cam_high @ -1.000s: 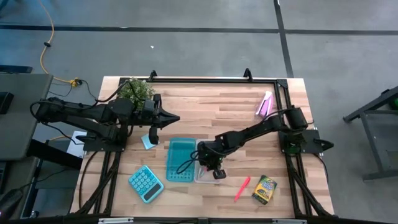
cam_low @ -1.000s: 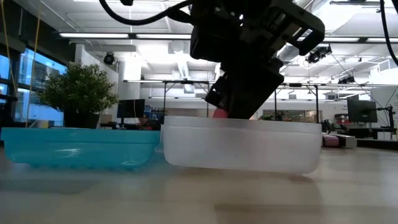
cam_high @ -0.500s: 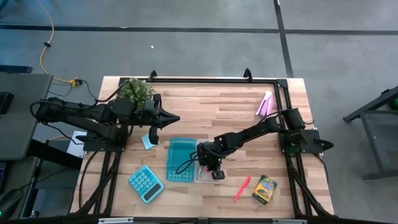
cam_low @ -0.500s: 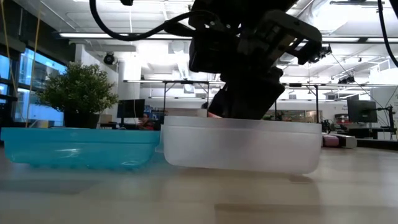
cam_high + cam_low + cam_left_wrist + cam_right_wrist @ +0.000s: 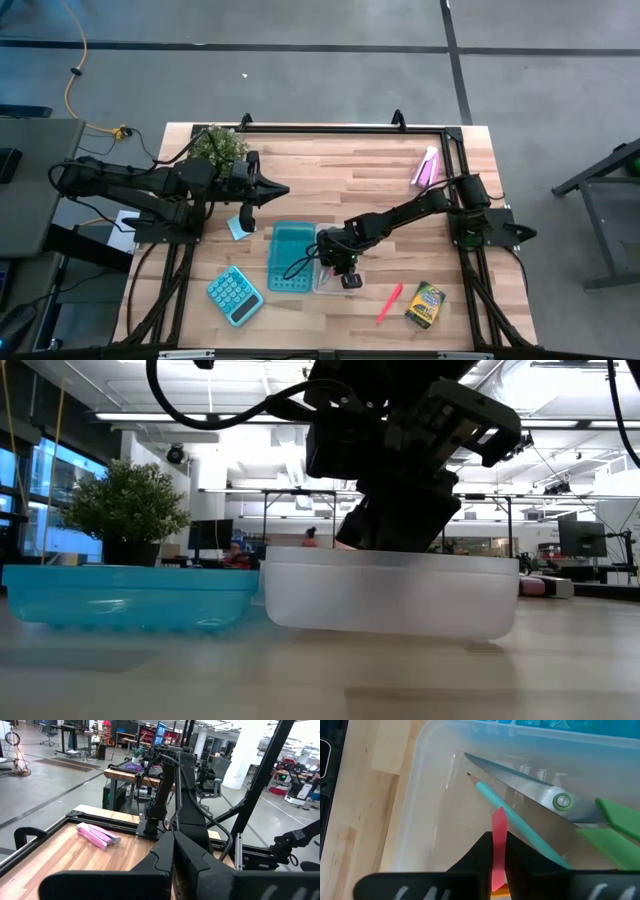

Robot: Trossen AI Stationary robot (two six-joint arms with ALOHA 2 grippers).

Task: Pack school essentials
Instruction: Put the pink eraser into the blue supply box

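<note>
Pinching a pink eraser [image 5: 499,822] in the right hand [image 5: 496,840], fingers all but closed on it, aimed down into the clear box [image 5: 427,815]. Hanging low over the box's open top, just above scissors [image 5: 555,800] and a teal pencil [image 5: 520,822] that lie on the floor inside, the two running side by side.

To finish this drop well: lower a little more, set the pink eraser down beside the teal pencil, then ease the fingers apart only once it rests on the box floor. Avoid letting go from height, judging by the smooth plastic and the risk of a bounce over the rim. Keep clear of the scissor blade while opening. Lift straight up afterwards, so as not to drag the box across the desk [image 5: 380,200].

Just beside the box, touching its wall: a teal tray [image 5: 290,258]. Near by, not yet packed: marker [image 5: 389,303] and crayon box [image 5: 425,304].

Farther off, waiting with fingers closed and empty: left hand [image 5: 275,188], hovering close to the note pad [image 5: 238,226] and the plant [image 5: 220,145].
</note>
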